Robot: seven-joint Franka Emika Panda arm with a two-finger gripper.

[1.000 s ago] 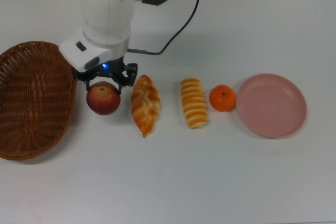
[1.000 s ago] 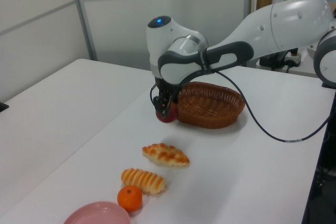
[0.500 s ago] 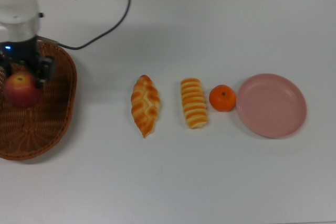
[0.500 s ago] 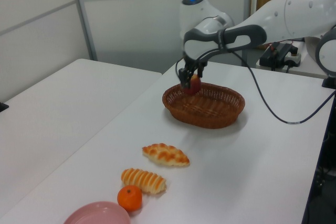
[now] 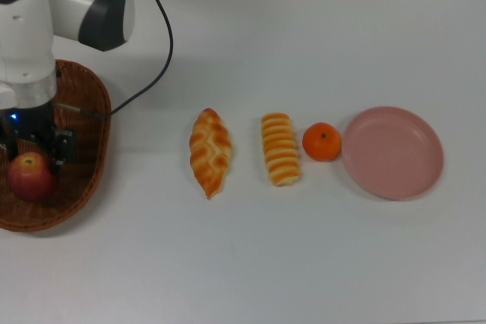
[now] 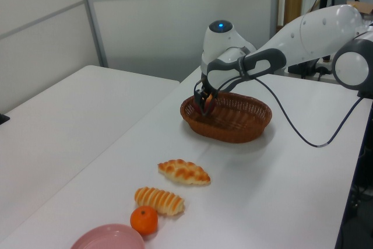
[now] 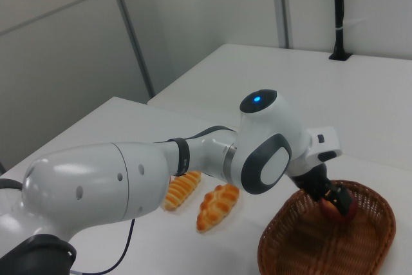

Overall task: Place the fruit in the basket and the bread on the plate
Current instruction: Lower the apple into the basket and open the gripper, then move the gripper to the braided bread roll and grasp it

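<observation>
At the top view's left edge the basket (image 5: 80, 180) is cut off. In the left view the plate (image 6: 111, 237) runs off the bottom edge — and the apple (image 6: 208, 104) is mostly hidden behind the gripper (image 6: 204, 101). In the right view the arm covers part of the ridged loaf (image 7: 182, 189).

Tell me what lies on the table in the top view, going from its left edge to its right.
Basket with the apple inside, braided bread, ridged bread, tangerine, pink plate.

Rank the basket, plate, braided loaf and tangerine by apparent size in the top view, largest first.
1. basket, partly cut off by the frame edge
2. plate
3. braided loaf
4. tangerine
</observation>
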